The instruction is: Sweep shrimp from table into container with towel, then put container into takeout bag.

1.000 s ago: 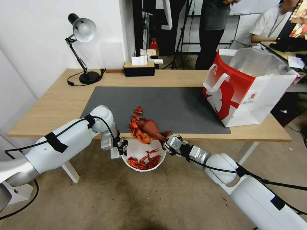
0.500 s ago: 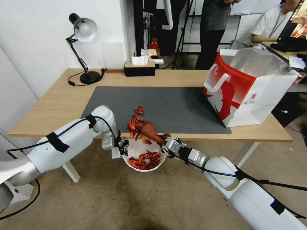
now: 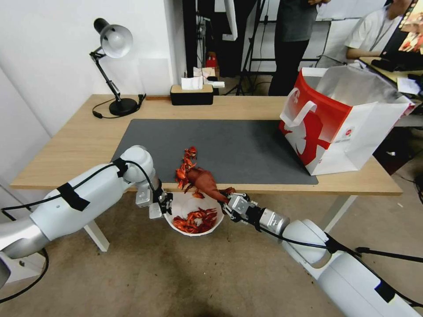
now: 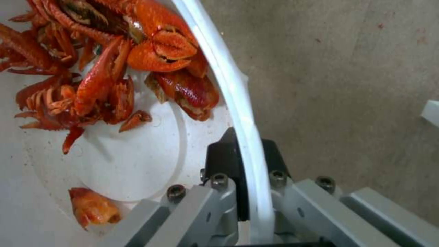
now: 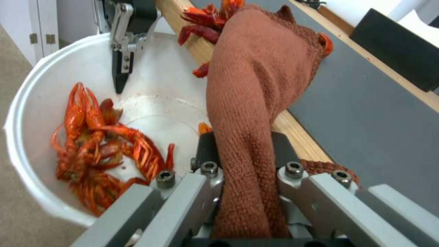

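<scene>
left gripper [image 3: 162, 207] pinches bowl [image 3: 176, 224] rim at 9 o'clock, holding it below table [image 3: 75, 145] edge as catcher | right gripper [image 3: 232, 204] clamps towel [image 3: 203, 181] to drag | shrimp [image 3: 185, 169] partly at edge, rest in bowl | bag [image 3: 339, 127] at 2 o'clock

Clamped between right gripper [image 5: 245, 161] jaws at lower centre: rust-red towel [image 5: 256, 79], draped up toward upper centre over table [image 5: 293, 133] edge and grey mat [image 5: 366, 113]. At left, white container [image 5: 27, 113] holding shrimp [image 5: 101, 147]; more shrimp at top centre beside towel. Pinching container rim at upper left: left gripper [image 5: 122, 65].
</scene>
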Motion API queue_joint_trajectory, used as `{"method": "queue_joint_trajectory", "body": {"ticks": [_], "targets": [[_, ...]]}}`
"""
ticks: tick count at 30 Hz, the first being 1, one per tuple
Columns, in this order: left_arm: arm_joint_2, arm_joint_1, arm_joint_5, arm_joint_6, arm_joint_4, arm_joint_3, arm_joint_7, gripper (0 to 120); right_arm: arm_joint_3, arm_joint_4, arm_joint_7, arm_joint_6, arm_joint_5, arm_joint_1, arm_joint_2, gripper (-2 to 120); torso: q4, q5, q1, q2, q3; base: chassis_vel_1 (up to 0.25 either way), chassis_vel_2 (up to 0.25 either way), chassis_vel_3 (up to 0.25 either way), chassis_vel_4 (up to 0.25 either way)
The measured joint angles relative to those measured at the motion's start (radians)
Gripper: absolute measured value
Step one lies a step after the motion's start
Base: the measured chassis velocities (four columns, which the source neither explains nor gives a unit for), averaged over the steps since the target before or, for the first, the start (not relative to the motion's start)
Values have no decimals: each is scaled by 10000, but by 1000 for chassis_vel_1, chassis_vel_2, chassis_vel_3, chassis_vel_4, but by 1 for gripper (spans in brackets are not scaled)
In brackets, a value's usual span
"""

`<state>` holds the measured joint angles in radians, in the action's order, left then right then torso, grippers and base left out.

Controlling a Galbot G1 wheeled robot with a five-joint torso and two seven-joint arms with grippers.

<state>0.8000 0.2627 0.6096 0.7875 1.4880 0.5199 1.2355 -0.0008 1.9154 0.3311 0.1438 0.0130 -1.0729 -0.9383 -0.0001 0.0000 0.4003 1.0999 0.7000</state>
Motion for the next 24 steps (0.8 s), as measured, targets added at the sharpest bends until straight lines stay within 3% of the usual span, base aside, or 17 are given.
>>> {"method": "queue_joint_trajectory", "body": {"ticks": [14,24], "targets": [[278,27,9,2,-73,-2,4,0,-6,104,1,-23,-102,-202,-180,7,0,-1,-2,0,0,0,0,0,0],[153,2,7,33,-97,-24,7,0,-7,178,16,-47,-294,-424,-390,7,2,-1,-3,0,-1,0,0,0,0]]}}
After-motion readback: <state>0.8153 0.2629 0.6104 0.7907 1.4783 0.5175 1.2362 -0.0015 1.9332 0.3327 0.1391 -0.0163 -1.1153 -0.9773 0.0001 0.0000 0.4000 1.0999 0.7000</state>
